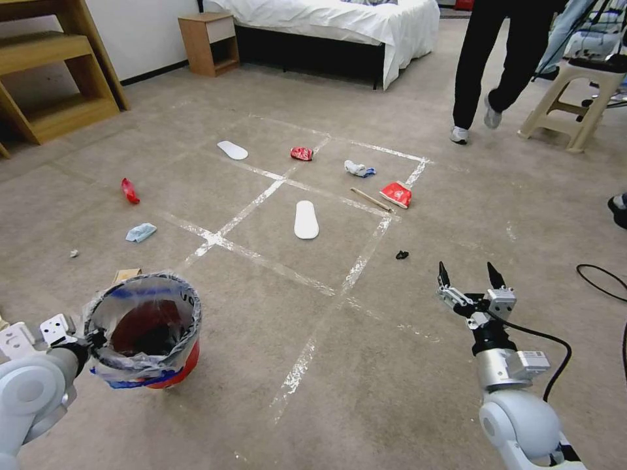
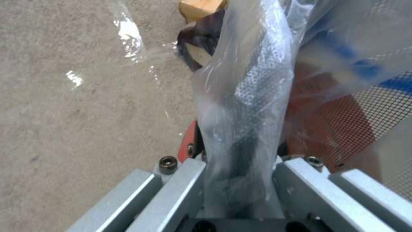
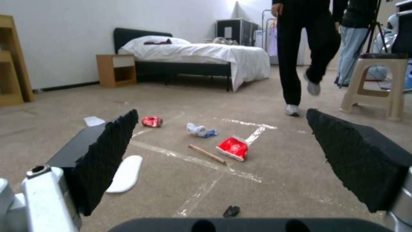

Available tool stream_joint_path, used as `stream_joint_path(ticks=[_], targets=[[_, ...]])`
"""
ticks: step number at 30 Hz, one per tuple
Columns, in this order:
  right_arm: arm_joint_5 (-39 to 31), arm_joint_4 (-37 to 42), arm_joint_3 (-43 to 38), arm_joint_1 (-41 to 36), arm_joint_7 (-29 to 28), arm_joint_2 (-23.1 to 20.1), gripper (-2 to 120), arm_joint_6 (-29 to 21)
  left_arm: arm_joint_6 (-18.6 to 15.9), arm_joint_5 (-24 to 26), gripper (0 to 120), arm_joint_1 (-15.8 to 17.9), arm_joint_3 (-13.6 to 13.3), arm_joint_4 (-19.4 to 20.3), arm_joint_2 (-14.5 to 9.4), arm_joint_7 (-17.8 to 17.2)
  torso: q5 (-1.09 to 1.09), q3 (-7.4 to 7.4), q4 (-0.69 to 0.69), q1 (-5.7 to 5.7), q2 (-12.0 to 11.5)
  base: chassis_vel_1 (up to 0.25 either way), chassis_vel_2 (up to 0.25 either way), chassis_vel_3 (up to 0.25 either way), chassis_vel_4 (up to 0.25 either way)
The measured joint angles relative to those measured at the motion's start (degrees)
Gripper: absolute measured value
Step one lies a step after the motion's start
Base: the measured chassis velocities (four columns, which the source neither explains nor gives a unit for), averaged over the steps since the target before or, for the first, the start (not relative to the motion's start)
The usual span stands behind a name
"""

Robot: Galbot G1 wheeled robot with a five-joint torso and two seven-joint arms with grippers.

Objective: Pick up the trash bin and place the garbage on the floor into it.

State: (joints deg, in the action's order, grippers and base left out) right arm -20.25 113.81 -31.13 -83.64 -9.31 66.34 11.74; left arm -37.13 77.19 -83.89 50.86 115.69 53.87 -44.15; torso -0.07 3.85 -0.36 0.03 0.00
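My left gripper (image 1: 96,339) is shut on the near rim of the trash bin (image 1: 147,333), a red bucket with a clear blue-printed liner. The left wrist view shows liner and rim pinched between the jaws, with the bin's (image 2: 343,122) red wall beside them. My right gripper (image 1: 469,277) hangs open and empty over the floor (image 1: 366,365). Garbage lies ahead: two white slippers (image 1: 305,219) (image 1: 232,150), a red can (image 1: 301,153), a tissue (image 1: 358,169), a red wrapper (image 1: 396,194), a stick (image 1: 370,199). Left of the tape grid lie another wrapper (image 1: 130,190), a bluish tissue (image 1: 141,232) and a brown carton (image 1: 126,275).
A small black scrap (image 1: 401,254) lies just ahead of the right gripper. A black cable (image 1: 604,277) curls at the right edge. A bed (image 1: 339,26), nightstand (image 1: 209,42), wooden shelf (image 1: 52,72) and plastic stool (image 1: 578,98) ring the carpet. A person (image 1: 496,65) walks beyond the grid.
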Motion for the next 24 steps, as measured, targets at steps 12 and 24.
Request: stream_joint_path(ticks=[12,24], targets=[[0.65,-0.22,0.42,0.18,0.71,-0.19,100,0.2,0.21,-0.44,1,0.05,-0.2,-0.2,0.01,0.25,0.0,0.0,0.0,0.0,0.0,-0.058,0.072,0.059,-0.067],[1.3,-0.23,0.91,0.36,0.84,-0.36,100,0.2,0.3,-0.67,1,0.14,-0.52,-0.26,0.02,0.29,0.0,0.0,0.0,0.0,0.0,-0.064,0.061,0.059,-0.068]])
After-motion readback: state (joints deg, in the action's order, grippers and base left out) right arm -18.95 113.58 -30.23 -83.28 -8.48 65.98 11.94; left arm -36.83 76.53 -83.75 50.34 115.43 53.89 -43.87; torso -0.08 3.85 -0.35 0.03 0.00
